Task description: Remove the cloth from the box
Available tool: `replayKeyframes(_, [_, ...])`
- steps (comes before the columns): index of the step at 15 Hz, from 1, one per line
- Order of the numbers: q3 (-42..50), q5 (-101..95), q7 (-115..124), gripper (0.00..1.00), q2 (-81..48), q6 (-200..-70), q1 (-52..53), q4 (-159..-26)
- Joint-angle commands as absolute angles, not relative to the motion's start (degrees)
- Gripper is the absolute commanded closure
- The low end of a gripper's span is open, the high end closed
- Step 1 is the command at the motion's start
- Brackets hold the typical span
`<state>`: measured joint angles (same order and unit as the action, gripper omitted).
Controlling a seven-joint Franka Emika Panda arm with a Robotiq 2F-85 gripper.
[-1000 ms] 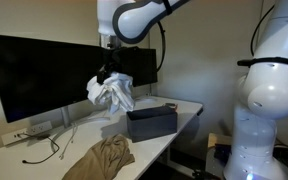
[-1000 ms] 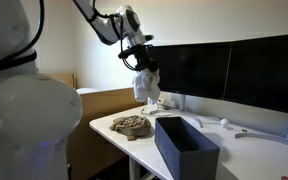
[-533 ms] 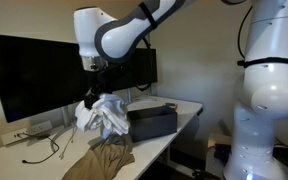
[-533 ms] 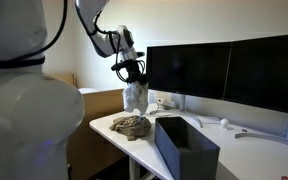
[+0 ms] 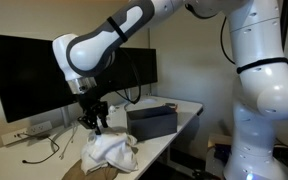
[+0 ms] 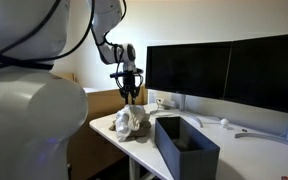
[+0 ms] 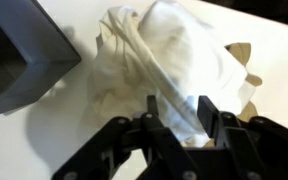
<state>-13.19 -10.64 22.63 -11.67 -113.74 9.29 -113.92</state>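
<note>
The fingers (image 7: 150, 118) are standing spread astride a fold of the white cloth (image 5: 110, 150). If they rise, that fold is risking snagging and sliding off the bench (image 5: 19, 156).

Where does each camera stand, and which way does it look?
Exterior view: stands off the desk, facing the monitor; shows the arm, the gripper and the robot's white body on the right.
Exterior view: stands close behind the robot's white body, looking along the desk to the gripper.
Wrist view: looks down past the gripper at the white cloth.
Shared: all three show the white cloth and the box.
</note>
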Motion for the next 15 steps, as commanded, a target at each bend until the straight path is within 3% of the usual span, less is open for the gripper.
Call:
replayKeyframes(1, [-12.4, -8.5, 17.8, 0.24, -12.6, -103.9, 11.9, -110.1])
replayKeyframes(4, [-12.4, -9.9, 16.6, 0.03, -11.6, -97.9, 13.5, -108.1])
replayKeyframes(5, [-12.4, -10.0, 16.3, 0.01, -11.4, -96.5, 13.8, -107.3])
replayKeyframes(15, [-11.7, -4.1, 12.8, 0.00, -3.9, -94.3, 12.8, -102.9])
